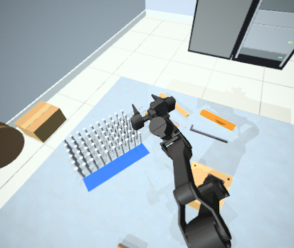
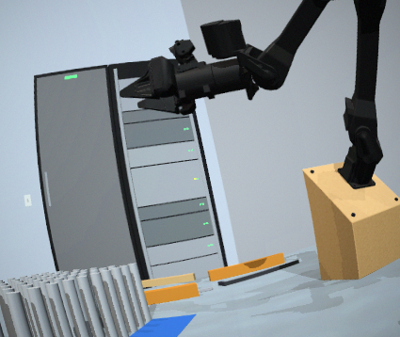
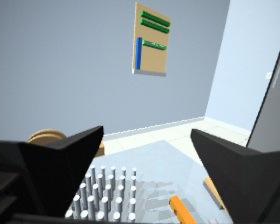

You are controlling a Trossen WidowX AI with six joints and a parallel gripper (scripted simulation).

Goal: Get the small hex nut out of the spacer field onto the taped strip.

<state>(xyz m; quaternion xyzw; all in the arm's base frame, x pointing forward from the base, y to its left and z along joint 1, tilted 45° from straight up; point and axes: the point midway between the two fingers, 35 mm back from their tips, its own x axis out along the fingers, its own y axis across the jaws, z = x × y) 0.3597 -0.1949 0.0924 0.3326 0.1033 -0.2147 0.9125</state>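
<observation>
The standing metal spacers (image 1: 77,167) (image 2: 37,306) (image 3: 119,206) form a dense upright field. The blue taped strip (image 1: 117,167) (image 2: 166,327) lies along its front. The hex nut is not visible in any view. A dark rod with a short bent end (image 1: 208,134) (image 2: 260,273) lies on the table right of the field. A thin pale wire-like piece (image 1: 178,122) (image 2: 206,289) lies nearer the field, partly hidden by the arm in the top view. My gripper (image 1: 143,100) (image 2: 130,100) (image 3: 147,131) is open and empty, raised high above the table, touching nothing.
An orange bar (image 1: 218,120) (image 2: 246,267) lies behind the dark rod. Another orange bar (image 2: 173,294) (image 3: 182,210) and a tan bar (image 1: 180,109) (image 2: 169,280) (image 3: 213,192) lie beside the field. The wooden arm base (image 2: 380,235) stands right. A cardboard box (image 1: 41,121) is left of the mat.
</observation>
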